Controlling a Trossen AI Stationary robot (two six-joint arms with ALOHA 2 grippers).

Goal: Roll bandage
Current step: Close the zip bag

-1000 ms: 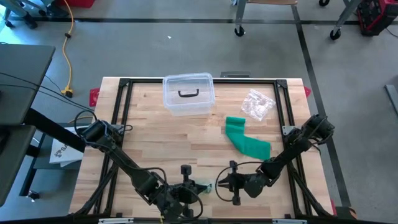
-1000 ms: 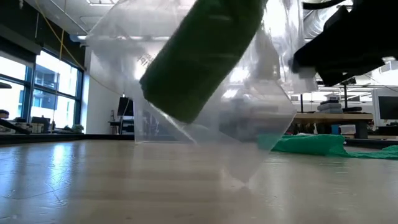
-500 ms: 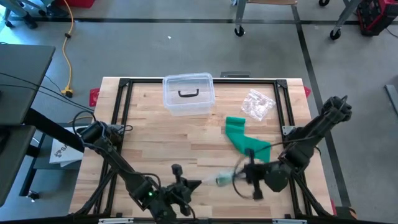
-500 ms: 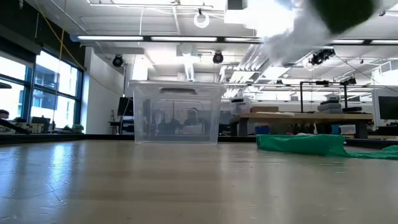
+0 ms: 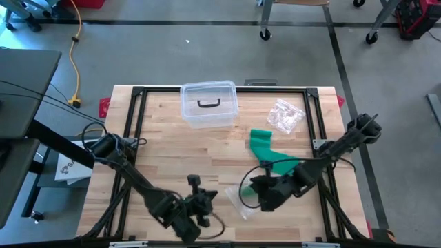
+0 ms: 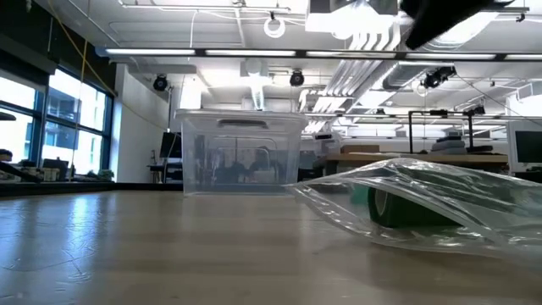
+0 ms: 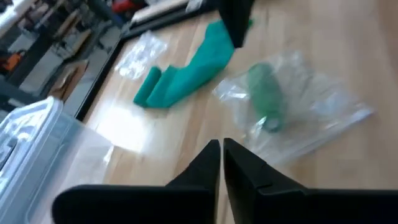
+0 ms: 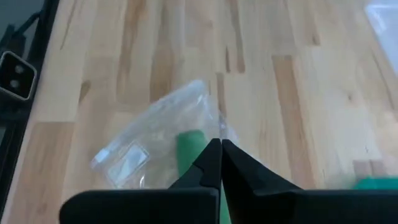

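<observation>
Step in hand, by judgement: unpacking the rolled bandage, with the bagged roll just set down. Left gripper (image 5: 204, 201) raised over the near edge of the tabletop (image 5: 165, 148), jaws clenched on nothing, as the left wrist view confirms. Just right of it, clear plastic bag (image 5: 242, 200) flat on the tabletop, green bandage roll (image 7: 265, 96) inside, near the front edge at centre. Right gripper (image 5: 252, 186) directly over the bag, jaws clenched; no grip on the bag discernible. Farther right, loose green bandage strip (image 5: 273, 156) unrolled on the wood. Next move probably: empty or relocate the bag, or start on the strip. Against one second earlier: bag then held aloft between both grippers, now lying released.
</observation>
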